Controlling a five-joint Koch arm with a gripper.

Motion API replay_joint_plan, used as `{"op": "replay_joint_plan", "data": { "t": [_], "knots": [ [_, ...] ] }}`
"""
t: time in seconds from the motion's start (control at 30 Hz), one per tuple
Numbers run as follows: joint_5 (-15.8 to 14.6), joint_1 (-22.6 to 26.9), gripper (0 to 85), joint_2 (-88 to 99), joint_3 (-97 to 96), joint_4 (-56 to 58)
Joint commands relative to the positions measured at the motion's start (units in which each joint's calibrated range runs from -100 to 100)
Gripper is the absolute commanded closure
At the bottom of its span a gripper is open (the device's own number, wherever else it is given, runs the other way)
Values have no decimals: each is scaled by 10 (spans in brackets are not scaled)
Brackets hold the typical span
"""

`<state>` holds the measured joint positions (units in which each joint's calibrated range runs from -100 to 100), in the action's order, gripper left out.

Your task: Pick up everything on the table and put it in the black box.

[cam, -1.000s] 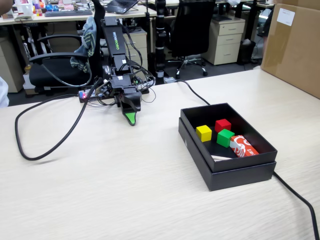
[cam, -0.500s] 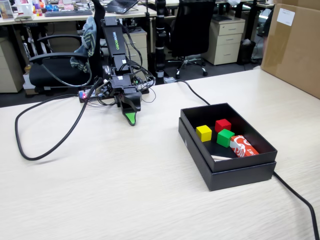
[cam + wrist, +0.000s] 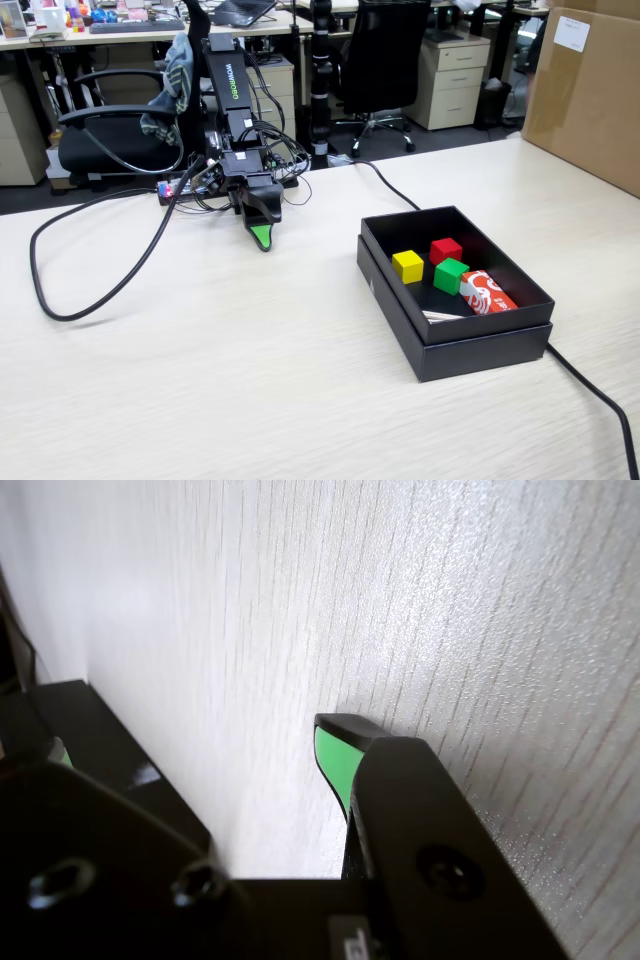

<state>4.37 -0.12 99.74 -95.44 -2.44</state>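
Bare table [image 3: 250, 360] between pincer [image 3: 261, 240] and black box [image 3: 480, 345], cable [image 3: 60, 300] left

Beyond the far edge of the worktop, an open office: a black swivel office chair [image 3: 110, 125] at far left with a grey-blue cloth [image 3: 176, 70] draped beside it, another tall black chair [image 3: 380, 55] at centre, a beige metal drawer pedestal [image 3: 452, 80] right of it, dark grey carpet floor [image 3: 400, 140], cluttered far desks [image 3: 120, 30], and a big brown cardboard carton [image 3: 585, 95] at right, under even light

Tool [image 3: 262, 240] low, pointing down
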Motion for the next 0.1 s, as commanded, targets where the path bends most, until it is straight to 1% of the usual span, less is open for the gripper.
{"op": "replay_joint_plan", "data": {
  "t": [0.0, 0.07],
  "knots": [
    [-1, 0, 372, -1, -18, 9],
    [-1, 0, 372, -1, -18, 9]
  ]
}}
